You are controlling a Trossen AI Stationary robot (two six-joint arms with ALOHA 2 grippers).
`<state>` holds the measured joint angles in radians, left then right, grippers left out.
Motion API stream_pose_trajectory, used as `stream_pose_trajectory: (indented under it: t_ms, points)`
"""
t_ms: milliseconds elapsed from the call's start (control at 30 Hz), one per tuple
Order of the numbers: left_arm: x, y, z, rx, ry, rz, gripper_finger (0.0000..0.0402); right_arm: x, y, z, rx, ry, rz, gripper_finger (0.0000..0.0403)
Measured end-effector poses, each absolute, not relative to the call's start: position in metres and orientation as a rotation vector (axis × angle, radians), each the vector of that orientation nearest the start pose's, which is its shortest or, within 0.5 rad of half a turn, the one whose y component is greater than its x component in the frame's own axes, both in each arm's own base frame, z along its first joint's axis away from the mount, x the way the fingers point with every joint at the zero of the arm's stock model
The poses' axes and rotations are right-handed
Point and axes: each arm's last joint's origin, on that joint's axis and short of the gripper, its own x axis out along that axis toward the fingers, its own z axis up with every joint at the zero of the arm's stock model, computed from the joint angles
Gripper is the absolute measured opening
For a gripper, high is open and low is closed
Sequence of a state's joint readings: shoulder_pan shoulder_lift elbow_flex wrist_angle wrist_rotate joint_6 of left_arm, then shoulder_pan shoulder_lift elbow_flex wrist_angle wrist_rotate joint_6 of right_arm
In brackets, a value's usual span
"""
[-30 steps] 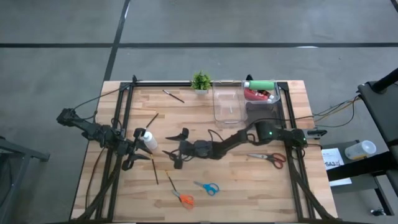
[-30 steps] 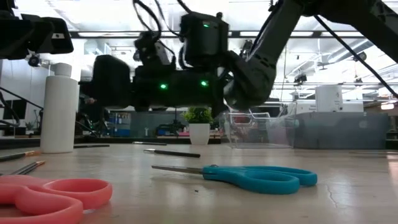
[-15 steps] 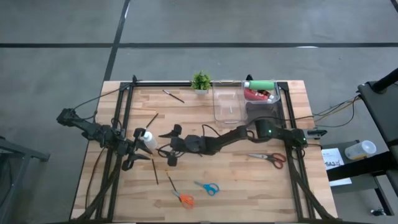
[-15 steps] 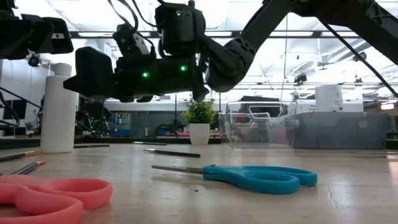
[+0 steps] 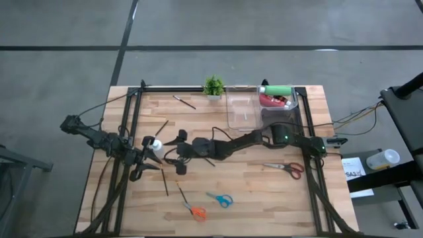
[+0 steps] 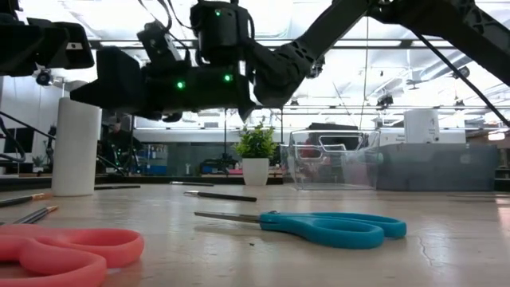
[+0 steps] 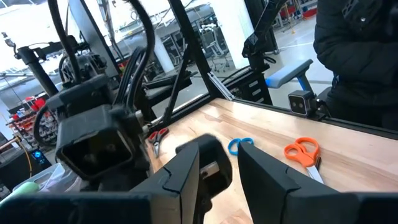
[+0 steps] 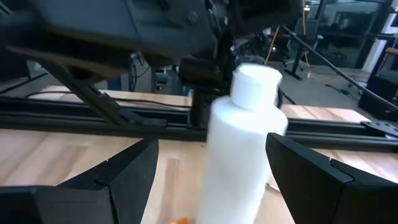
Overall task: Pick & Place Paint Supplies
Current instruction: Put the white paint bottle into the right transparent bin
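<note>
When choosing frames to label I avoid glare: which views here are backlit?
Low view: ceiling lights behind turn the right arm into a dark silhouette, and the table shines. Right wrist view: the white bottle is evenly lit. High view: flat light, no glare.

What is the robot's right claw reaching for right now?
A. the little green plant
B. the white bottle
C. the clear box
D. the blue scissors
B: the right gripper has its fingers spread wide on either side of the upright white bottle, not yet closed on it.
</note>
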<state>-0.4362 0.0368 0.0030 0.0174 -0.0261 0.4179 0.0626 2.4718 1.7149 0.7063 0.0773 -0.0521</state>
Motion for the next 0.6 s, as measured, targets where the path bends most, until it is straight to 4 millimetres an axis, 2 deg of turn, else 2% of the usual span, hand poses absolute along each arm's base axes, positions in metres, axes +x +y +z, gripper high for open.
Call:
stream_pose_trajectory:
  t_ms: [233,367,467,600]
  points:
    - [0.091,-0.041,0.163,0.416,-0.070,-0.408,0.0118,0.540,0.031,0.134,-0.059,0.061,-0.014,0.0295]
    - [0.091,-0.041,0.163,0.416,-0.069,-0.408,0.0118,0.534,0.029,0.122,-0.045,0.103,-0.016,0.0295]
    - [0.091,-0.041,0.163,0.416,-0.070,-0.407,0.0118,0.524,0.028,0.113,-0.018,0.106,-0.020,0.0295]
    - [0.091,-0.041,0.163,0.416,-0.070,-0.407,0.0118,0.497,0.031,0.117,-0.004,0.037,-0.062,0.0295]
